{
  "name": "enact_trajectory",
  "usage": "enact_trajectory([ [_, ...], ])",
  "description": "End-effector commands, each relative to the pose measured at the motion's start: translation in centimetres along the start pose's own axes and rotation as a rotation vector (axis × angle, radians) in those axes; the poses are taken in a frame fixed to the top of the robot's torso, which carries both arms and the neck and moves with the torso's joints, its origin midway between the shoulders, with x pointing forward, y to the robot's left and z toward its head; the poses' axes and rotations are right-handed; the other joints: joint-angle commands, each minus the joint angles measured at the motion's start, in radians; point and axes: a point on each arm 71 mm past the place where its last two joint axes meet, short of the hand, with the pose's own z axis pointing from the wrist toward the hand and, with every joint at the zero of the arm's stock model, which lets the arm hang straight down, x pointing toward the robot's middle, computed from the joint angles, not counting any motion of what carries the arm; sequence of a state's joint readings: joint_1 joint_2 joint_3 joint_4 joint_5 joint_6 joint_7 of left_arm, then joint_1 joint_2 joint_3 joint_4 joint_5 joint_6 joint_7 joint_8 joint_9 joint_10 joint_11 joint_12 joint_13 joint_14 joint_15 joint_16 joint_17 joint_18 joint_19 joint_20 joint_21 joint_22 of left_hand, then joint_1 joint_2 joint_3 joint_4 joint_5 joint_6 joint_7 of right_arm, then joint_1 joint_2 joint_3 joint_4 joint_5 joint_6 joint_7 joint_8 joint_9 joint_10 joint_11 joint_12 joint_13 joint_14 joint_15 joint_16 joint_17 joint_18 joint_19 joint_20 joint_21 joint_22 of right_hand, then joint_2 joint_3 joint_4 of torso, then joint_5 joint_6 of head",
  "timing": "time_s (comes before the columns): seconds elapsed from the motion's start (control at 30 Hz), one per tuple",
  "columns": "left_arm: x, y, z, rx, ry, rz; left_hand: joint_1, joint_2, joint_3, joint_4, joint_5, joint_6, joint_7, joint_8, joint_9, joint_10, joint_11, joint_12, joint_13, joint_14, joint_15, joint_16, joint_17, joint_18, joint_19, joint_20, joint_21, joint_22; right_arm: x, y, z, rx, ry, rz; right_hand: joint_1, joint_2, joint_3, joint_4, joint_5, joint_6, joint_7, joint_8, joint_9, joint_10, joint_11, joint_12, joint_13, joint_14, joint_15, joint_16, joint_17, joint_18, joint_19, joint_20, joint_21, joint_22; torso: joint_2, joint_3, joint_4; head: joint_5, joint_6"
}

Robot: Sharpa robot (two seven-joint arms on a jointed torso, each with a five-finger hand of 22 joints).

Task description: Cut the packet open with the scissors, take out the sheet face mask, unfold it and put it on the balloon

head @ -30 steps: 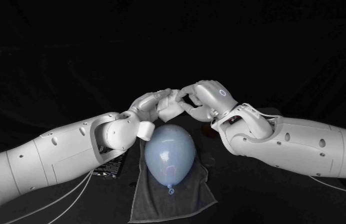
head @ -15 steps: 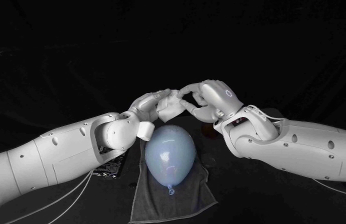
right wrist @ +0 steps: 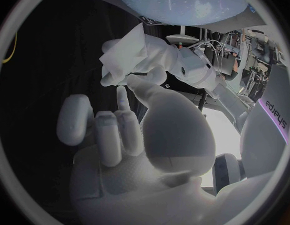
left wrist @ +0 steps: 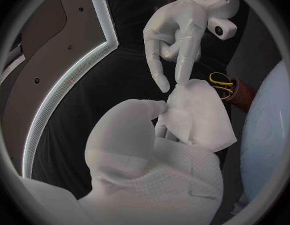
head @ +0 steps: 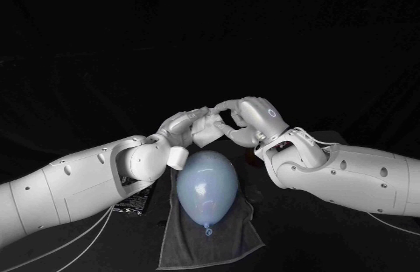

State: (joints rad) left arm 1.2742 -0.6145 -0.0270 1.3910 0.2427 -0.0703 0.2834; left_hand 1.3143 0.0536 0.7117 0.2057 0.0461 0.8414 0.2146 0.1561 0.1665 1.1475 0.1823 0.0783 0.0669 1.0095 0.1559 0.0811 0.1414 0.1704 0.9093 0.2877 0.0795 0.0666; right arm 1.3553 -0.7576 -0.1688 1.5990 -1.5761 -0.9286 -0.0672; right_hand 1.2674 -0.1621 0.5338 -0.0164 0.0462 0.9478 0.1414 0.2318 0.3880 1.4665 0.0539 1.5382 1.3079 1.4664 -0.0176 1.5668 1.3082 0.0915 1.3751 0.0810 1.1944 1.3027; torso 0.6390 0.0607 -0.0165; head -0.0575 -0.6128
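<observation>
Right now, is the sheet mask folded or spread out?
Folded: the mask is a compact, layered wad pinched by the left hand, not opened flat.

The balloon (head: 207, 187) is smooth, glossy rubber. The towel (head: 210, 244) is matt grey cloth with a nubbly weave. The sheet face mask (left wrist: 197, 117) looks like soft, creased white fabric. The left robot hand (left wrist: 151, 155) is satin silver, its palm finely dimpled. The surface (head: 297, 241) is matt black.
</observation>
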Motion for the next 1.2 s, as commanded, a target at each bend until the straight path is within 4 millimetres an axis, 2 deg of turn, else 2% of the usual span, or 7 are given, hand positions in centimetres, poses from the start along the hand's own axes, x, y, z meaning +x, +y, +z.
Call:
enact_trajectory([
  [0.03,0.38,-0.15,0.07,0.009,0.022,-0.001,-0.008,0.003,0.007,0.001,0.002,0.005,0.042,0.004,0.001,0.007,0.003,0.003,-0.001,-0.005,-0.002,-0.004,-0.001,0.013,-0.004,-0.003,-0.003,0.001,0.4,0.03,0.08,0.0,0.029,-0.024,0.0,-0.008,-0.008,0.005,0.002,0.01,-0.001,-0.001,-0.001,0.085,0.003,-0.003,0.238,0.104,0.005,0.004,0.263,-0.006,0.002,0.006,-0.004,0.003,0.0,0.0004,-0.0003,0.0,-0.002],
  [0.23,0.41,-0.16,0.07,0.009,0.022,-0.001,-0.008,0.003,0.007,0.001,0.002,0.005,0.042,0.004,0.001,0.007,0.003,0.003,-0.001,-0.005,-0.002,-0.004,-0.001,0.013,-0.004,-0.003,-0.003,0.001,0.79,0.06,0.03,-0.002,0.044,-0.03,0.012,-0.003,-0.014,0.009,0.002,0.042,-0.011,0.006,0.0,0.088,-0.006,0.002,0.242,0.104,-0.001,0.004,0.263,-0.005,0.006,0.006,0.001,0.008,-0.001,0.0003,-0.0018,0.002,-0.004],
  [0.63,0.68,-0.14,0.04,0.006,0.029,-0.003,-0.008,0.003,0.007,0.001,0.002,0.006,0.042,0.005,0.001,0.009,0.002,0.003,-0.001,-0.004,-0.003,-0.004,-0.001,0.013,-0.003,-0.003,-0.002,0.001,1.16,-0.25,0.07,0.007,0.049,-0.047,0.024,0.007,-0.016,0.012,0.002,0.062,-0.019,0.009,-0.001,0.089,-0.012,0.004,0.243,0.104,-0.007,0.004,0.263,-0.006,0.008,0.002,0.005,0.012,0.0,0.0007,-0.0012,0.002,-0.008],
  [0.9,0.76,-0.18,-0.02,0.005,0.031,-0.003,-0.008,0.003,0.007,0.001,0.002,0.006,0.042,0.005,0.001,0.009,0.002,0.003,-0.001,-0.004,-0.003,-0.004,-0.001,0.013,-0.003,-0.003,-0.002,0.001,1.16,-0.32,0.11,0.01,0.043,-0.049,0.033,0.024,-0.013,0.018,0.002,0.077,-0.024,0.011,-0.001,0.092,-0.017,0.009,0.246,0.104,-0.011,0.004,0.263,-0.007,0.012,-0.002,0.009,0.016,0.0,0.0009,-0.0009,0.003,-0.01],
  [1.03,0.8,-0.2,-0.02,0.005,0.032,-0.002,-0.008,0.003,0.007,0.0,0.002,0.008,0.041,0.005,0.002,0.012,0.001,0.002,-0.001,-0.002,-0.004,-0.003,-0.001,0.014,-0.002,-0.003,-0.002,0.001,1.14,-0.22,0.14,0.008,0.036,-0.047,0.056,0.043,-0.009,0.011,0.002,0.115,-0.04,0.031,0.007,0.095,-0.029,0.015,0.251,0.104,-0.02,0.004,0.263,-0.008,0.016,-0.008,0.015,0.021,0.0,0.0011,-0.0006,0.002,-0.01],
  [1.07,0.81,-0.21,-0.02,0.005,0.033,-0.002,-0.008,0.003,0.007,0.0,0.002,0.008,0.041,0.005,0.002,0.012,0.001,0.002,-0.001,-0.002,-0.004,-0.003,-0.001,0.014,-0.002,-0.003,-0.002,0.001,1.12,-0.18,0.14,0.006,0.033,-0.047,0.071,0.051,-0.009,0.002,0.002,0.139,-0.05,0.048,0.016,0.098,-0.038,0.02,0.254,0.104,-0.027,0.004,0.263,-0.008,0.018,-0.013,0.018,0.023,0.0,0.001,-0.0008,0.002,-0.01],
  [1.2,0.83,-0.24,-0.02,0.005,0.033,-0.002,-0.008,0.003,0.007,0.0,0.002,0.008,0.041,0.005,0.002,0.012,0.001,0.002,-0.001,-0.002,-0.004,-0.003,-0.001,0.014,-0.002,-0.003,-0.002,0.001,1.05,-0.07,0.14,0.0,0.022,-0.046,0.081,0.056,-0.006,-0.005,0.002,0.154,-0.058,0.067,0.03,0.101,-0.046,0.027,0.259,0.104,-0.035,0.004,0.263,-0.01,0.022,-0.022,0.024,0.029,0.0,0.0006,-0.0013,0.002,-0.011],
])
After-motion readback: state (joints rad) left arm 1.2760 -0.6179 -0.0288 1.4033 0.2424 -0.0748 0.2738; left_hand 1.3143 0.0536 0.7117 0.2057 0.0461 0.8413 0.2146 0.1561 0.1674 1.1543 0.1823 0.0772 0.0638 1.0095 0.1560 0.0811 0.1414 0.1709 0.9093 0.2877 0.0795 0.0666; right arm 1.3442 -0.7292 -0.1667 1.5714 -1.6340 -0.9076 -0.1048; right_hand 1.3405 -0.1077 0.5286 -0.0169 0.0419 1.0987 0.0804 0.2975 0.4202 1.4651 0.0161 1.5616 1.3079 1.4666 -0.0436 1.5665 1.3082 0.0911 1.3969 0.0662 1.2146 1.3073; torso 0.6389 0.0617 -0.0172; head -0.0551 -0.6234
